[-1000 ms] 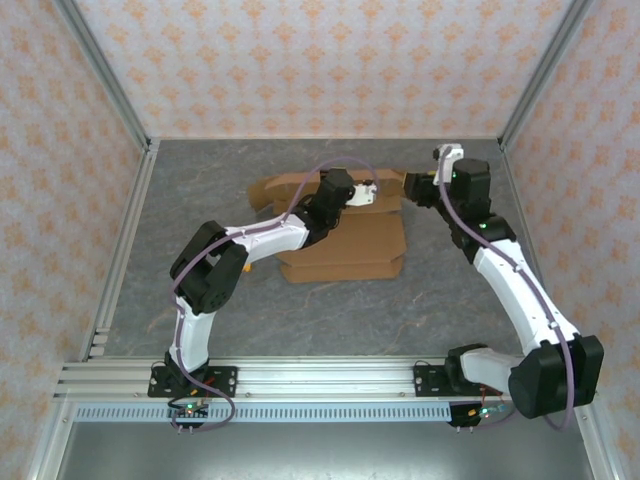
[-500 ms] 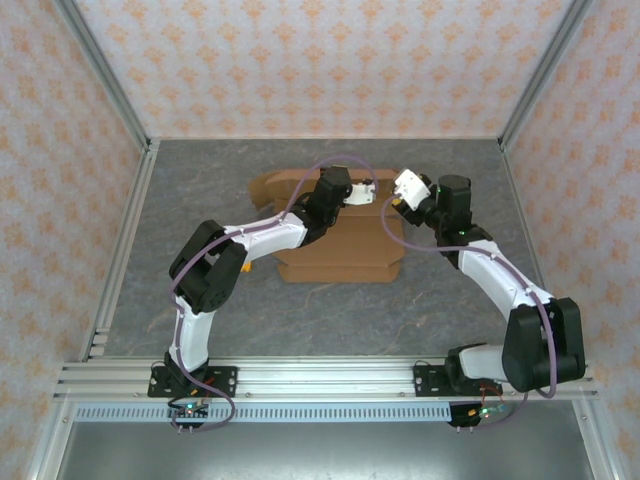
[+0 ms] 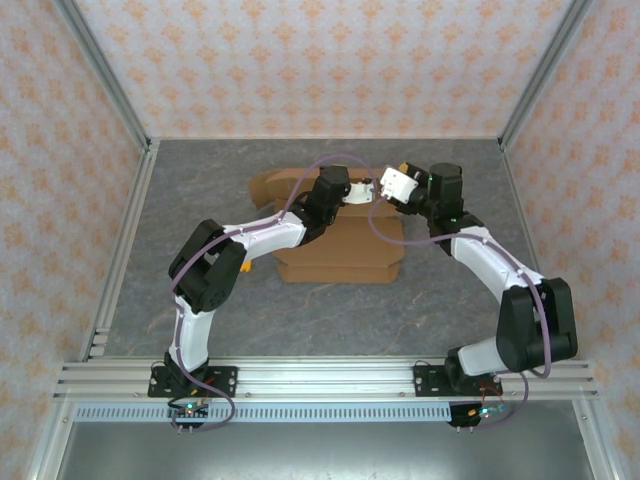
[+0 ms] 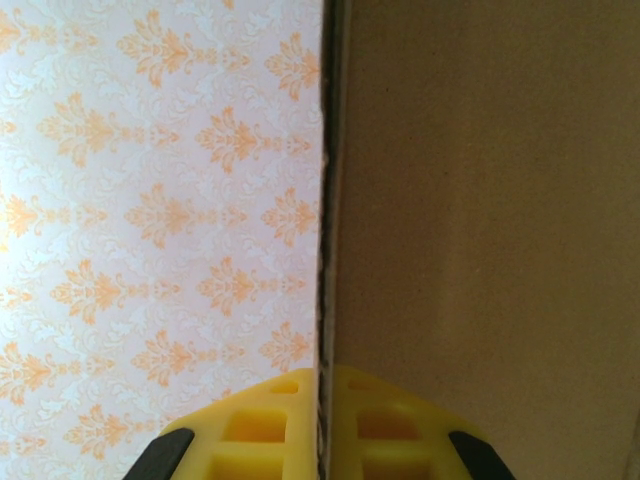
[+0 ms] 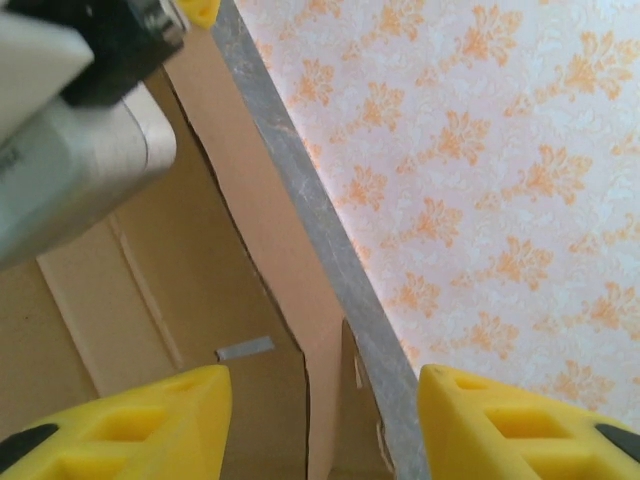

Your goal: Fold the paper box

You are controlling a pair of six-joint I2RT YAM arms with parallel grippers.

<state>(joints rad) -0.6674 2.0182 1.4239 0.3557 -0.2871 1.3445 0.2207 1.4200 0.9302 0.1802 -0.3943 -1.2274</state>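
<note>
The box [image 3: 345, 250] lies mid-worktop [image 3: 200, 190], its 12 o'clock flap [image 4: 480, 200] pinched by the left gripper [image 4: 322, 425]; the right gripper [image 5: 320, 420], spread wide at 1 o'clock, could bump the left gripper or buckle the flap.

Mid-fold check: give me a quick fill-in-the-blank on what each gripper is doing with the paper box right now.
1. The left gripper is ____ on an edge of the paper box.
2. The right gripper has its jaws ____, with nothing held between them.
3. The fingers of both grippers are ____ in colour.
Missing words: shut; open; yellow.
</note>
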